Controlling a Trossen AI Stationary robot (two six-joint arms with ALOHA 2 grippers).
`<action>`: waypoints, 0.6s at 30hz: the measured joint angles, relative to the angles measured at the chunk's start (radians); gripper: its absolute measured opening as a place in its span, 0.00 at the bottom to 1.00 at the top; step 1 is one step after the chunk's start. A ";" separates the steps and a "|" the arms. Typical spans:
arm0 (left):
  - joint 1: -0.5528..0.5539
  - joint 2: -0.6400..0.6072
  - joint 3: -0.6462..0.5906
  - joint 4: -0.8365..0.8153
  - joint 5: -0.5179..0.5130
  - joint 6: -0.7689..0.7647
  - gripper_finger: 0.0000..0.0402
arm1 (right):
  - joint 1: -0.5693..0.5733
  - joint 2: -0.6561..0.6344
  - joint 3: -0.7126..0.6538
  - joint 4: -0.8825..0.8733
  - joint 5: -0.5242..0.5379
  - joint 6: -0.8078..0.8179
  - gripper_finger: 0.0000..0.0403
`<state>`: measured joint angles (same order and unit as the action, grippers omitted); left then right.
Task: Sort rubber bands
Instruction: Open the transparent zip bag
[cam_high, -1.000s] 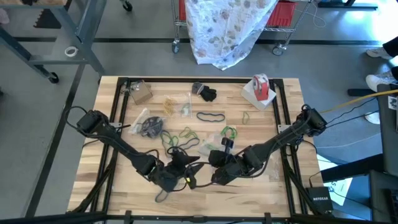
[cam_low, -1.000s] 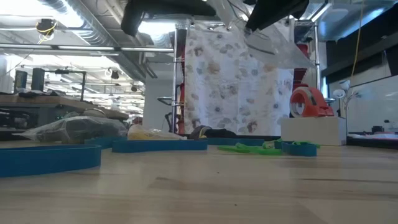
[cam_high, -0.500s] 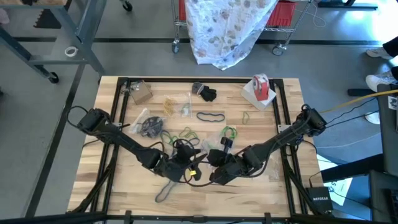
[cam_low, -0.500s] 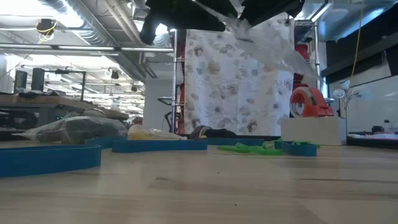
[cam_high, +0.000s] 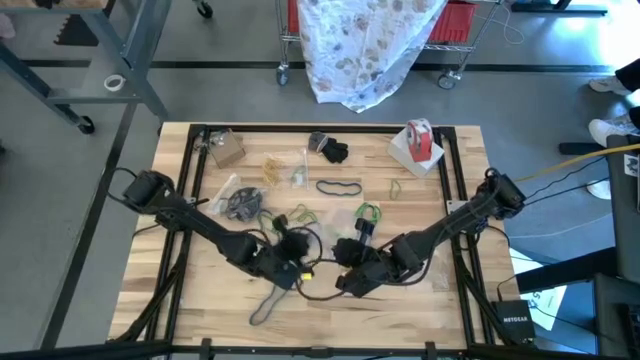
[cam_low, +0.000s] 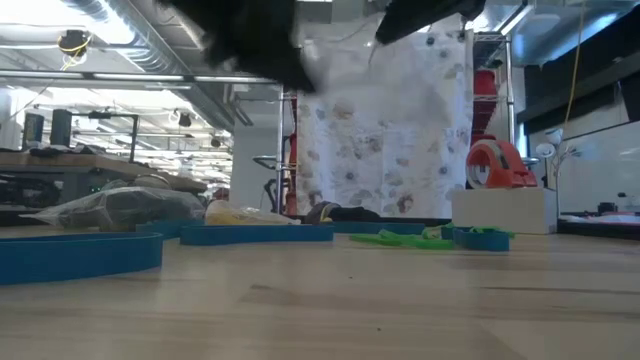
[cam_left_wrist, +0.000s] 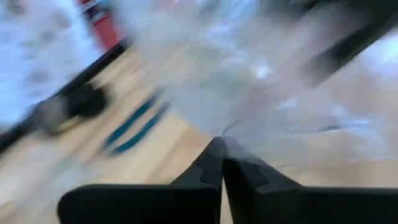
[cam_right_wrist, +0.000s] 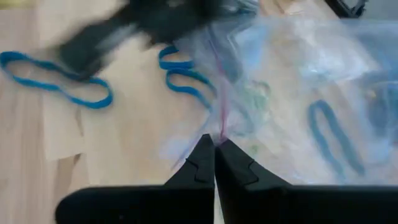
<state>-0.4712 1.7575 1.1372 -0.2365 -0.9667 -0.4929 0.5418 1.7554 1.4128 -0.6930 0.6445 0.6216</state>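
A clear plastic bag (cam_right_wrist: 298, 74) hangs between my two grippers over the table's near middle; teal and green rubber bands (cam_right_wrist: 333, 140) show through it. My left gripper (cam_left_wrist: 222, 142) and my right gripper (cam_right_wrist: 214, 140) are both shut on it, tips close together (cam_high: 297, 272) (cam_high: 340, 285). Loose teal bands (cam_right_wrist: 62, 87) lie flat on the wood below. More bands lie farther back: green (cam_high: 370, 212), dark (cam_high: 338, 187) and tan (cam_high: 272, 170). My left gripper pinches the clear bag's film (cam_left_wrist: 233, 127) between its two fingertips; which edge it has, blur hides. The film spreads away from the fingers, clear of the table. My right gripper pinches the bag at its mouth edge, by the pink zip line (cam_right_wrist: 221, 121), slanting down from the table's right. The bag spreads beyond the fingertips, above the wood.
A red-and-white tape roll (cam_high: 420, 140) stands on a white box at the far right. A bag of dark bands (cam_high: 240, 203) lies at the left. A black lump (cam_high: 335, 150) and a brown packet (cam_high: 227, 150) sit at the far edge. One dark band (cam_high: 265, 305) lies near the front.
My left gripper has moved in on the bag that hangs from my right gripper, rolled about its own line and shut on the film. The bag, first hanging narrow below my right gripper, is now spread wide between the two.
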 joint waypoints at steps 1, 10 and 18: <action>0.002 -0.014 -0.001 -0.093 -0.015 -0.047 0.00 | 0.005 0.000 0.000 -0.001 -0.001 0.000 0.00; -0.055 -0.122 -0.001 -0.263 0.009 -0.175 0.00 | -0.007 0.000 0.000 0.024 -0.003 0.036 0.00; -0.125 -0.123 -0.001 -0.264 0.073 -0.259 0.00 | -0.034 0.046 0.001 0.028 -0.035 0.245 0.09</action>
<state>-0.5966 1.6344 1.1366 -0.5000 -0.8939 -0.7521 0.5080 1.8009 1.4136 -0.6651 0.6098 0.8664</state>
